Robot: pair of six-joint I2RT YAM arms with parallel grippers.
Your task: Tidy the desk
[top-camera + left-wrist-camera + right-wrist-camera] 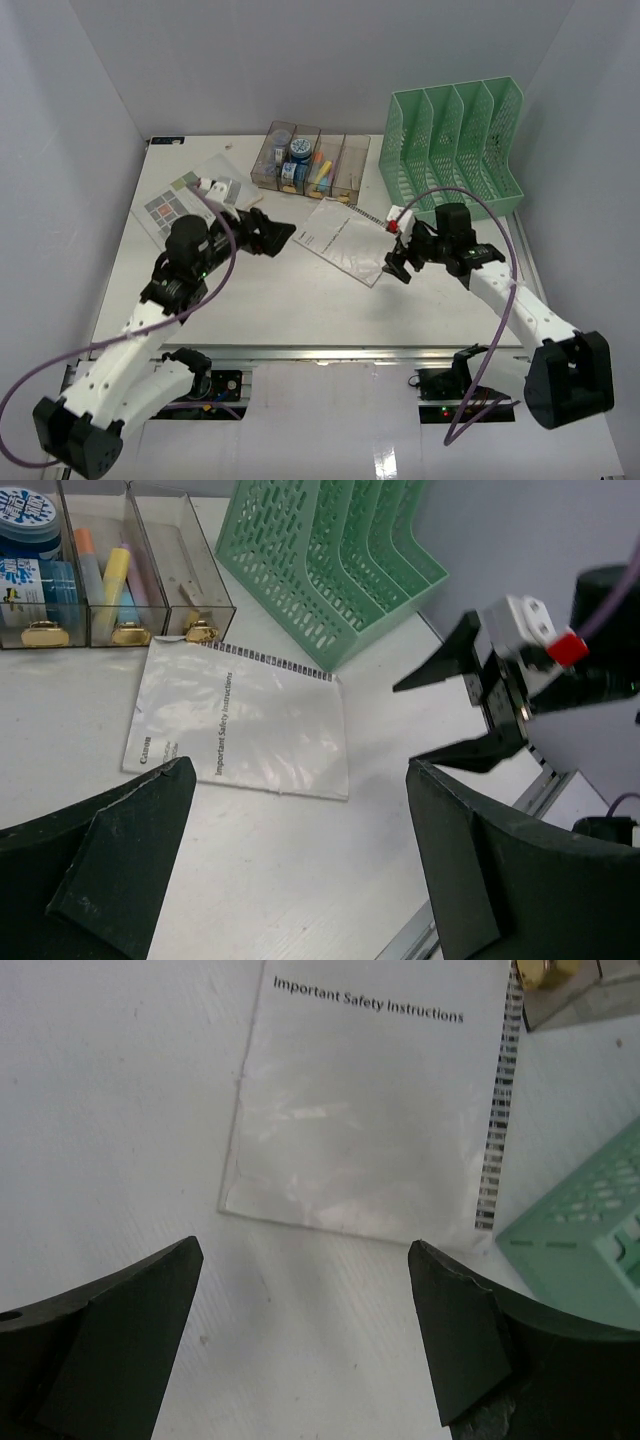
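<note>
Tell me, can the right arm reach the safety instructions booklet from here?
Probably yes. The right pincer is open just short of the booklet, with only bare desk between; gripping something so flat may be awkward.

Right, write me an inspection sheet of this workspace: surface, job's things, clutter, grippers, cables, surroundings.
Surface: large flat white desk, silver rail along near edge.
Job's things: white safety-instructions booklet flat mid-desk; printed sheet with coloured squares far left; green mesh file rack, nothing seen in its slots; row of clear bins holding small stationery.
Clutter: nothing seen.
Grippers: black left gripper and right gripper both open, holding nothing, facing each other across the booklet.
Cables: purple cables loop off both arms.
Surroundings: plain white walls.
</note>
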